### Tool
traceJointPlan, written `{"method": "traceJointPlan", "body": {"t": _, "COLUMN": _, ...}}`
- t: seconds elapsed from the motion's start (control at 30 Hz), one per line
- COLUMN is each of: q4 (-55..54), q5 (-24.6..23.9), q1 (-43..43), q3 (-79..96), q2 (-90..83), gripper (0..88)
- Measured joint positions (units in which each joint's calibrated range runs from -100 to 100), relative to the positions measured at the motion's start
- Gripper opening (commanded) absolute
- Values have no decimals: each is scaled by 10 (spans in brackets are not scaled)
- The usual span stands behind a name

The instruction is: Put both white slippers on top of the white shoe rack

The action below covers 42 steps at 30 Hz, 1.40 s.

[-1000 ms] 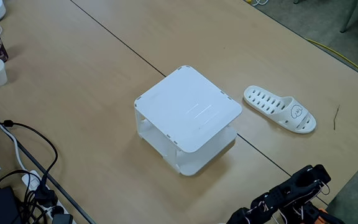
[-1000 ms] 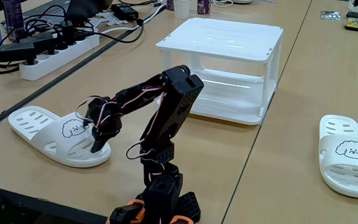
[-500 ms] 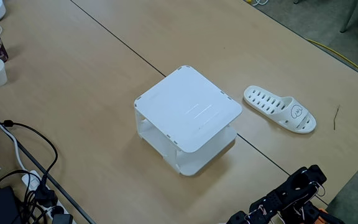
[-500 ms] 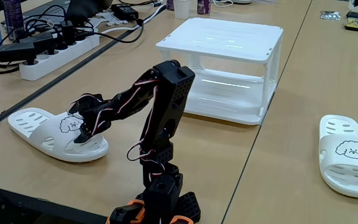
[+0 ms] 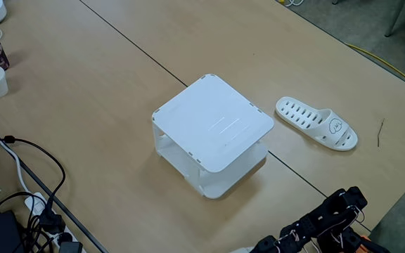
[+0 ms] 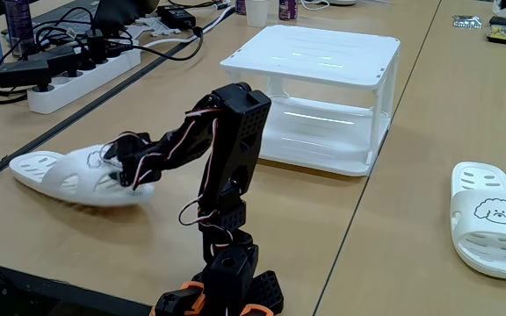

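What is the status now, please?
Hand shut on left slipper, lifted and tilted off the table. Other slipper lies flat, right of shoe rack. Rack top bare, nothing in the way.

glossy white plastic shoe rack [image 6: 323,61], matt moulded white slippers [image 6: 492,218], smooth wood-grain table [image 5: 104,84], black plastic arm [image 6: 235,149]

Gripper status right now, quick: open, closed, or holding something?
Gripper: closed on the left white slipper, which is lifted and tilted off the table.
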Motion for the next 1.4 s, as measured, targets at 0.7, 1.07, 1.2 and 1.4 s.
{"method": "traceJointPlan", "body": {"t": 0.7, "q4": 91, "q5": 0, "q1": 152, "q3": -454, "q2": -35, "gripper": 8}}
{"method": "traceJointPlan", "body": {"t": 1.07, "q4": 155, "q5": 0, "q1": 397, "q3": -583, "q2": 27, "gripper": 8}}
{"method": "traceJointPlan", "body": {"t": 1.2, "q4": 155, "q5": 0, "q1": 435, "q3": -592, "q2": 68, "gripper": 8}}
{"method": "traceJointPlan", "body": {"t": 1.4, "q4": 155, "q5": 0, "q1": 453, "q3": -592, "q2": 111, "gripper": 8}}
